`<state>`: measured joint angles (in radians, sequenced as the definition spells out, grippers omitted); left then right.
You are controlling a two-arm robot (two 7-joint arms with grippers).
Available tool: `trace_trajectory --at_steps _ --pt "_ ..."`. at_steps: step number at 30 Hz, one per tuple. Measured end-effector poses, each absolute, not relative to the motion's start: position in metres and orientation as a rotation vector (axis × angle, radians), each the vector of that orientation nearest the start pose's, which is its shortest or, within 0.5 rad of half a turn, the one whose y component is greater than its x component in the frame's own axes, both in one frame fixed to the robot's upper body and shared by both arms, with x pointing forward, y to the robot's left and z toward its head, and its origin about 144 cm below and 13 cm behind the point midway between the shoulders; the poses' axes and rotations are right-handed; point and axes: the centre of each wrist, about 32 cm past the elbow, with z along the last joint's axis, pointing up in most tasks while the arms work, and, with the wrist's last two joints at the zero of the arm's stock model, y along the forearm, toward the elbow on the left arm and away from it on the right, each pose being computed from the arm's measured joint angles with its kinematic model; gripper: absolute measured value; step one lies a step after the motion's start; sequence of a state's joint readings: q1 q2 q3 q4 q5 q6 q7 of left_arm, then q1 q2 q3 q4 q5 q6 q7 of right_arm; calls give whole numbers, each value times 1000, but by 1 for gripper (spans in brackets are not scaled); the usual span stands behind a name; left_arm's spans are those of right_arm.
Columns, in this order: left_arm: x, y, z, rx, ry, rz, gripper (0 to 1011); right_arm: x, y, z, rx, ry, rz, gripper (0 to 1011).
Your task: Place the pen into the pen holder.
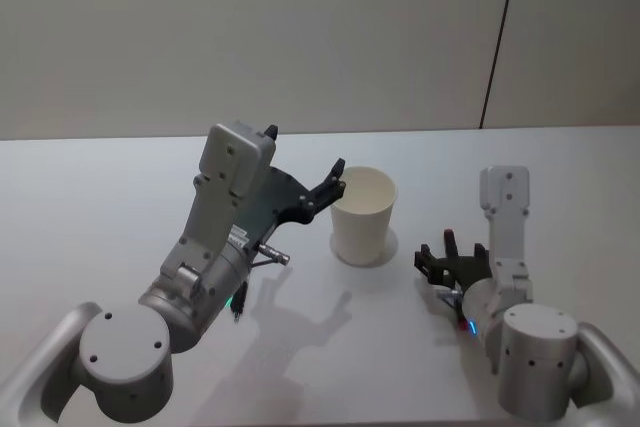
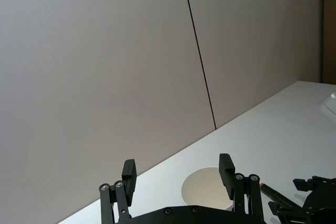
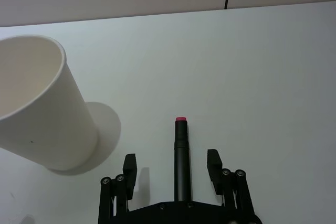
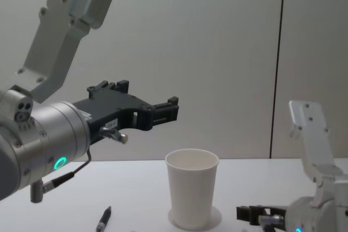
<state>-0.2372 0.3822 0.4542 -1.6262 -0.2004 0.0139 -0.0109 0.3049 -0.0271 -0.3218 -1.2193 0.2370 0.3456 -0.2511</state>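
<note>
Pen holder (image 1: 362, 219): a plain white paper cup, upright and open at the top, standing on the white table (image 1: 100, 197) about midway between its left and right edges. No contents can be made out inside it. Pen (image 3: 181, 153): a black barrel with a red tip, seen in the right wrist view lying lengthwise between the two fingers of the right gripper (image 3: 171, 159). Its tip reaches past the fingertips and its rear end passes under the gripper body. There is a clear gap between the pen and each finger, so the jaws stand spread and are not clamped on it. The right gripper sits low over the table, to the right of the pen holder and nearer the front edge, apart from the cup. The left gripper (image 1: 330, 187) is raised well off the table, well above the cup's rim, on its left side. Its fingers are spread wide with nothing between them. No fingertip touches the rim. In the chest view a dark pen-like item (image 4: 104, 219) lies on the table left of the pen holder, near the front edge and below the left arm. It is another black pen.
</note>
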Motion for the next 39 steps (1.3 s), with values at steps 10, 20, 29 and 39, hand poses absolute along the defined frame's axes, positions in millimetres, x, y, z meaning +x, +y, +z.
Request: trace_trajectory --at_steps 10,20,29,39 --pt "492 198 1204 61 -268 1124 1002 534 -113 1136 -329 392 -1469 591" --pt "492 198 1204 61 -268 1124 1002 538 -108 1134 -376 399 -1493 282" --pt "492 198 1204 61 -268 1124 1002 542 -104 1133 -410 394 -1518 158" --pt "492 198 1204 61 -268 1124 1002 543 -103 1134 -412 398 -1520 158"
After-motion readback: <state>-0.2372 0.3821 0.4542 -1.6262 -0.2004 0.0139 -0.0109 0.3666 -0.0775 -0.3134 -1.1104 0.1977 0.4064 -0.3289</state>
